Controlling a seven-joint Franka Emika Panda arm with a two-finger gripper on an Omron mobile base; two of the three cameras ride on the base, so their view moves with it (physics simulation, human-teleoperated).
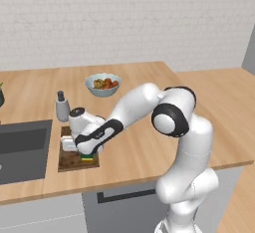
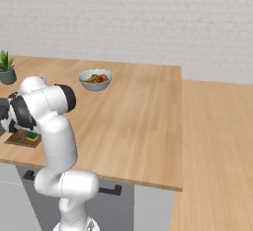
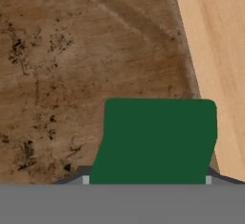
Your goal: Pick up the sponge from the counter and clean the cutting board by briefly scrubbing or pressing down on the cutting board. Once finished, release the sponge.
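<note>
Green and close under the hand camera, the sponge [image 3: 158, 141] is sitting flat on the cutting board [image 3: 72, 65], its dark top facing up and its long side running across the hand view. Behind everything, a pale brick wall [image 1: 124, 18] is closing off the room, and the counter [image 1: 149, 142] is spreading wide in light wood, turning a corner off to the right. To the left a dark sink [image 1: 22, 150] is lying sunk into it. On the worktop the board is lying just right of the sink, its long side pointing away from the front edge; the sponge is resting near the board's front right corner, close to its right edge. The gripper [image 1: 87, 152] is reaching down and clamping the sponge. Farther back, a bowl of fruit [image 1: 102, 84] and a soap bottle [image 1: 62, 106] are standing, and a potted plant [image 2: 7, 68] at the far left. Right of the board, bare wood is stretching away.
</note>
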